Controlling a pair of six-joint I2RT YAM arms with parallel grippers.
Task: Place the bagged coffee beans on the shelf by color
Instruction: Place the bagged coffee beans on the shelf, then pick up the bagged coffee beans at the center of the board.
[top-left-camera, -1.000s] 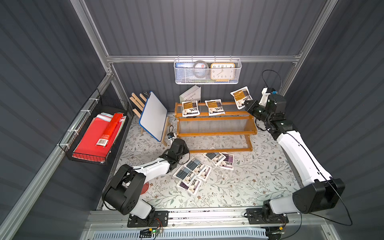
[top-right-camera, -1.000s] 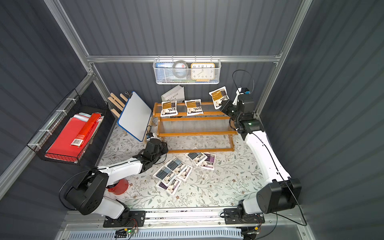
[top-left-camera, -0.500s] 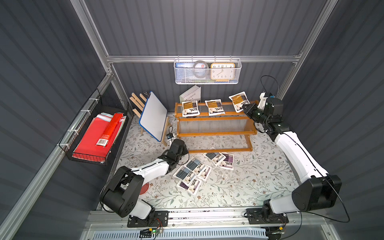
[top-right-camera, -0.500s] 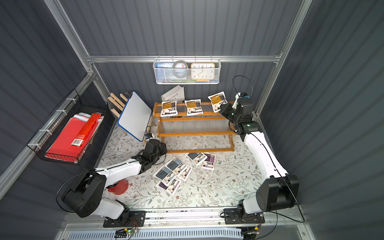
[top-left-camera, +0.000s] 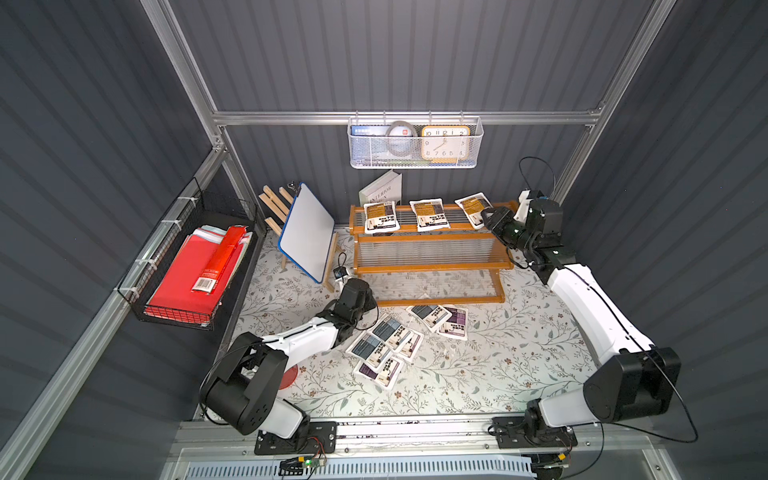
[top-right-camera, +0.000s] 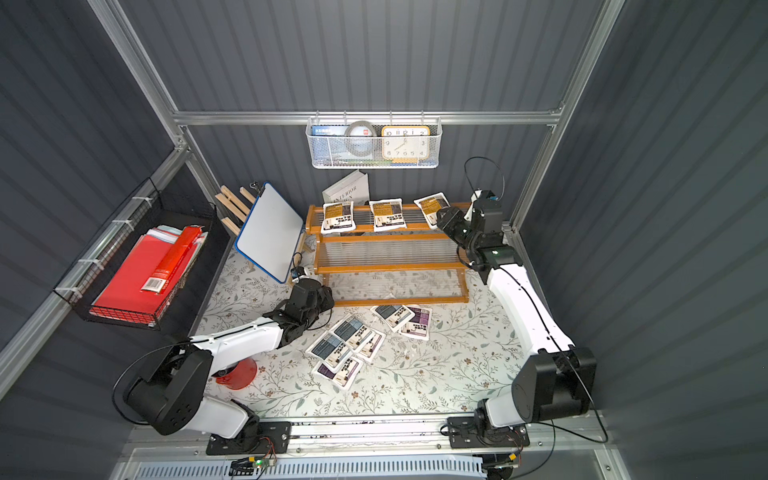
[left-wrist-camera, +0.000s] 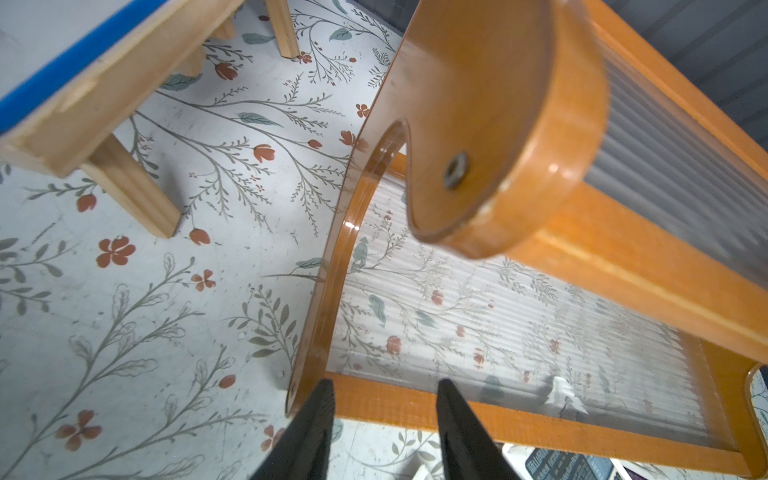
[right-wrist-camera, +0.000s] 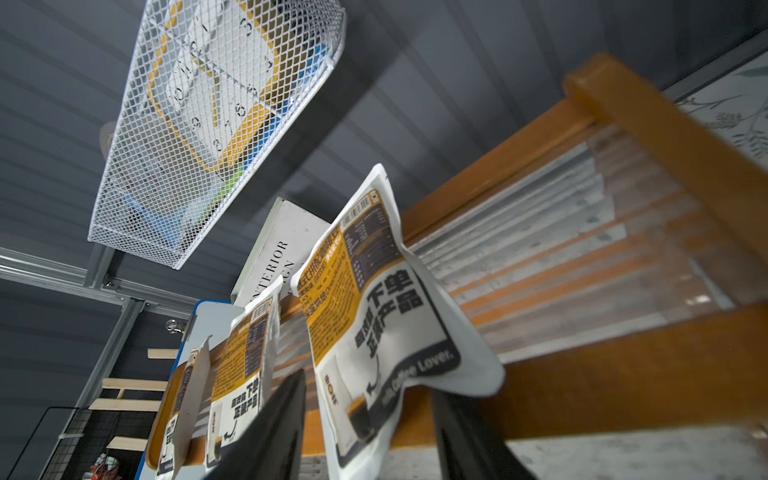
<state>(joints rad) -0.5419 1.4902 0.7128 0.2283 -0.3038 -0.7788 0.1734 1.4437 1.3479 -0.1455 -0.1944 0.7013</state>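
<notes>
Third yellow pouch (top-left-camera: 472, 206) now on shelf (top-left-camera: 432, 268)

Top views high overhead, sharing whole scene, wrist views close on shelf (left-wrist-camera: 490, 104)

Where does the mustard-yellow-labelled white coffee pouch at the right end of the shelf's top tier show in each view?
Top view: pouch at top tier's right end.
Top view: same pouch, same end.
Left wrist: not in it.
Right wrist: pouch mid-picture, nearest of three.
Shared landmark: orange-brown wooden shelf frame.
</notes>
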